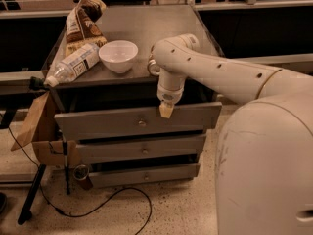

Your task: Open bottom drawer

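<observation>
At the top drawer [98, 125] front we saw the gripper [165, 111], grip state unclear; it risked pulling that one, not the bottom drawer [122, 176] well below.

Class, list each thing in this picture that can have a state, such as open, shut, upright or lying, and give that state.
tool: hanging tip down, in front of the top drawer's upper edge
top drawer: slightly open
middle drawer: looks shut
bottom drawer: shut, not yet opened
bowl: upright, empty
bottle: lying on its side
bag: crumpled
</observation>
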Available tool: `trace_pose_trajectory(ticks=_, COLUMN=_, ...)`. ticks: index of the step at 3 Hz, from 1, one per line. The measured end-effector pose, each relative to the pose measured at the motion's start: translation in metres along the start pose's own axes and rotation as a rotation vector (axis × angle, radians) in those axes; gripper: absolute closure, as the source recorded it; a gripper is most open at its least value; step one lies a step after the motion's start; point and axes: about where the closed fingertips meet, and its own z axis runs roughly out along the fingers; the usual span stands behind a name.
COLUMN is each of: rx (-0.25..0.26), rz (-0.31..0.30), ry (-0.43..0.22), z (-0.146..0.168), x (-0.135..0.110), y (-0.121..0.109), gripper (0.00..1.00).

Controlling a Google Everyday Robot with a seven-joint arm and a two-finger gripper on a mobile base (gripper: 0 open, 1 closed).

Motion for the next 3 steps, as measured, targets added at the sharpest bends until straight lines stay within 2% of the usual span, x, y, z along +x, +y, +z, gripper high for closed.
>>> trace_pose_trajectory(ticks=1, rx=-0.016, rz=-0.038, ry=-0.035, z=-0.0014, x=0.0154, y=0.0185, gripper=0.80)
trace_pose_trajectory(ticks=2, rx=-0.016, rz=-0.038, ry=-0.035, z=-0.0067, x=0.0146, y=0.0174, gripper=0.59)
trace_pose_trajectory(ticks=3, rx=-0.024, rz=-0.049, ry=-0.039, z=-0.0071, x=0.0183, y=0.0216, gripper=0.28)
